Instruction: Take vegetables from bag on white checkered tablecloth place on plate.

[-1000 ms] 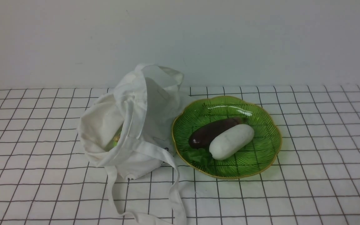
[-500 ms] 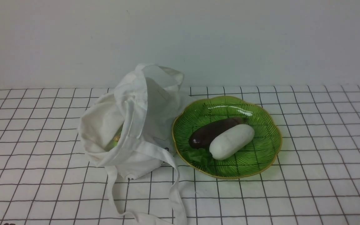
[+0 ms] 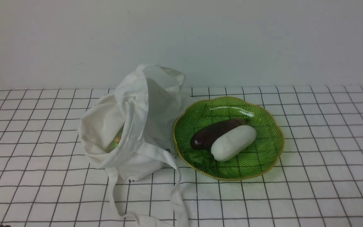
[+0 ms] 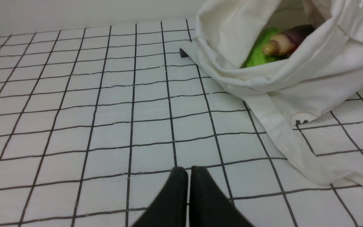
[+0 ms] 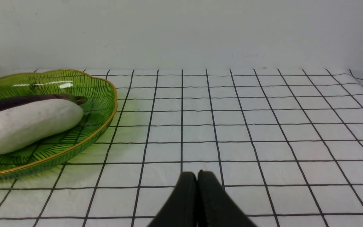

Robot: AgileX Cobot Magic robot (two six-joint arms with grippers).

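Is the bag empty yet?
Not empty: inside the bag, the left wrist view shows a purple-and-cream vegetable and something bright green.

Here's a tabletop setting, and the kind of room around it can't be told from these views. A white checkered tablecloth (image 3: 326,151) spreads across the surface, running back to a plain, pale wall (image 3: 181,41) on the far side. A green plate (image 3: 263,157) holding vegetables (image 3: 233,143) sits to the right of a white cloth bag (image 3: 156,126), giving it a kitchen or dining look, though nothing settles whether this is a home or a lab.
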